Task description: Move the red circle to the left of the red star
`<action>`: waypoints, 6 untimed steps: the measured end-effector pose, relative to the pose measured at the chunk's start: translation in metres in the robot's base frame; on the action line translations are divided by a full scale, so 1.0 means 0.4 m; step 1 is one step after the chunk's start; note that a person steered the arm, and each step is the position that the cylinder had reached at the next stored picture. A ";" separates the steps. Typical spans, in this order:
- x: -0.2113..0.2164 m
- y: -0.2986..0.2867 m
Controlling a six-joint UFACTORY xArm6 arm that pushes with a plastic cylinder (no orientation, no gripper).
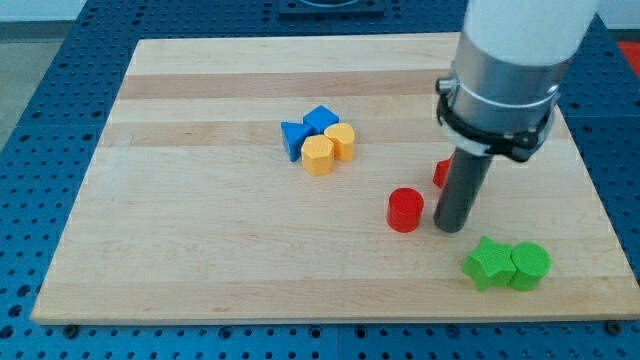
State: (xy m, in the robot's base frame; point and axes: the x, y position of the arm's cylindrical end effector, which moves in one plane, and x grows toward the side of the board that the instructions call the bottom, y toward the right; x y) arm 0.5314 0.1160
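The red circle (405, 210) is a short red cylinder lying on the wooden board (200, 250), right of centre. The red star (441, 173) lies up and to the right of it; only its left edge shows, the rest is hidden behind my rod. My tip (451, 228) rests on the board just to the right of the red circle, a small gap apart, and below the red star.
A blue triangle (293, 139), a blue cube (321, 120) and two yellow blocks (318, 155) (341, 141) cluster near the board's centre top. A green star (487, 263) and a green cylinder (529, 266) sit at the lower right, just below my tip.
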 end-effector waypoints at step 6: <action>-0.003 -0.152</action>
State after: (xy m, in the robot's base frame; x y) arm 0.5302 0.0552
